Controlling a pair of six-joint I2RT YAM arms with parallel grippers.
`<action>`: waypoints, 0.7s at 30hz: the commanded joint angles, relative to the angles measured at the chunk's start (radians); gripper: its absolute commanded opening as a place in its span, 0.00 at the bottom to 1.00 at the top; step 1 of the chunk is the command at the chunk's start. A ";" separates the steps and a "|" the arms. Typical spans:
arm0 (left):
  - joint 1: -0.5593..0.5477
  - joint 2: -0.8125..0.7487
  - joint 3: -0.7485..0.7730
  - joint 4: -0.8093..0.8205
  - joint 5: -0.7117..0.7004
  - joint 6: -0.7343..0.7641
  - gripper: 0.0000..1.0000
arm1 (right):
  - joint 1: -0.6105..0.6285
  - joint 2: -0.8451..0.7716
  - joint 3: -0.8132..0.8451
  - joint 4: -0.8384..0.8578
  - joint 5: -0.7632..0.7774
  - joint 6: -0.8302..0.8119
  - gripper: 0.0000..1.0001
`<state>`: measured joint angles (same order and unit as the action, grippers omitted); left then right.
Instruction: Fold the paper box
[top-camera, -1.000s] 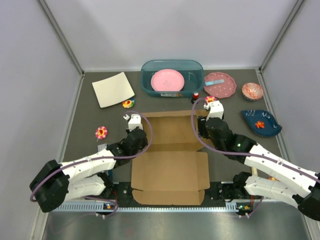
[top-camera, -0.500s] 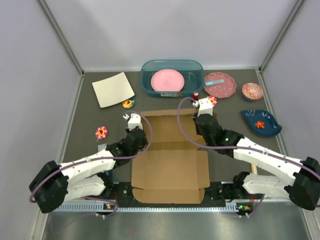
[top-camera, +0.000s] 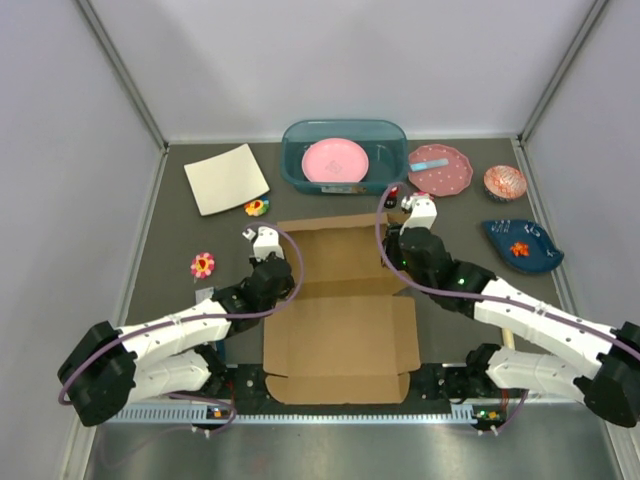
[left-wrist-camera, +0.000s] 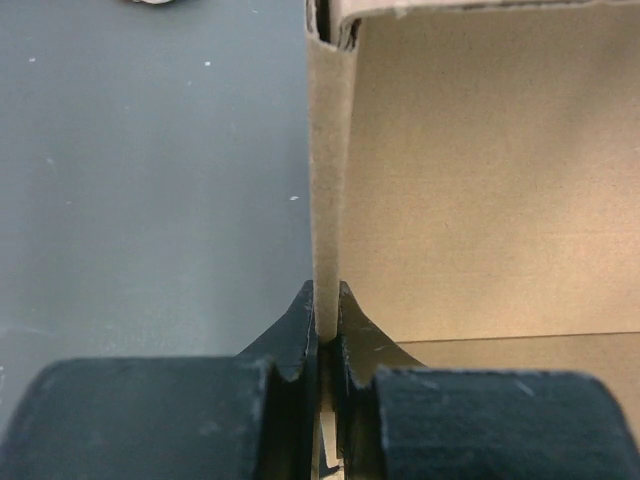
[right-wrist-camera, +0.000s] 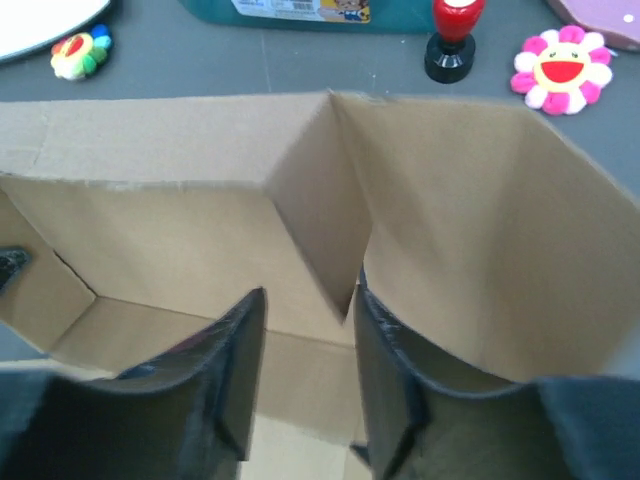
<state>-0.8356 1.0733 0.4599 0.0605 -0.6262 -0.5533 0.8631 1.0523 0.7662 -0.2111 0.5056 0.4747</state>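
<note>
The brown paper box (top-camera: 340, 320) lies mid-table, its near lid panel flat and its far half partly raised into walls. My left gripper (top-camera: 277, 252) is shut on the upright left wall; in the left wrist view the jaws (left-wrist-camera: 327, 303) pinch that wall's edge, with the box (left-wrist-camera: 480, 180) to their right. My right gripper (top-camera: 401, 238) is open at the box's far right corner. In the right wrist view (right-wrist-camera: 308, 300) a folded corner tab (right-wrist-camera: 322, 215) hangs between the spread fingers, close to the right finger, inside the box (right-wrist-camera: 150, 230).
A teal bin (top-camera: 345, 178) with a pink plate stands behind the box. A cream sheet (top-camera: 226, 178) lies far left. A pink dotted plate (top-camera: 440, 170), a patterned bowl (top-camera: 505, 183) and a blue dish (top-camera: 522, 245) are at right. Flower toys (top-camera: 203, 264) and a red-topped stamp (right-wrist-camera: 452, 35) lie nearby.
My right gripper has shifted slightly left at the box's far right corner, and the right wall and corner tab now stand raised. The left gripper keeps its hold.
</note>
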 joint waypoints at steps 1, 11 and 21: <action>0.003 -0.033 0.040 -0.022 -0.118 -0.071 0.00 | -0.003 -0.144 0.036 -0.048 0.028 0.042 0.50; 0.004 -0.023 0.071 -0.097 -0.190 -0.137 0.00 | -0.003 -0.276 -0.099 -0.155 0.042 0.119 0.63; 0.004 -0.067 0.066 -0.080 -0.132 -0.139 0.00 | -0.003 -0.180 -0.172 -0.064 0.004 0.199 0.60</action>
<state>-0.8330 1.0557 0.4896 -0.0719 -0.7765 -0.6685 0.8631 0.8455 0.5953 -0.3477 0.5175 0.6270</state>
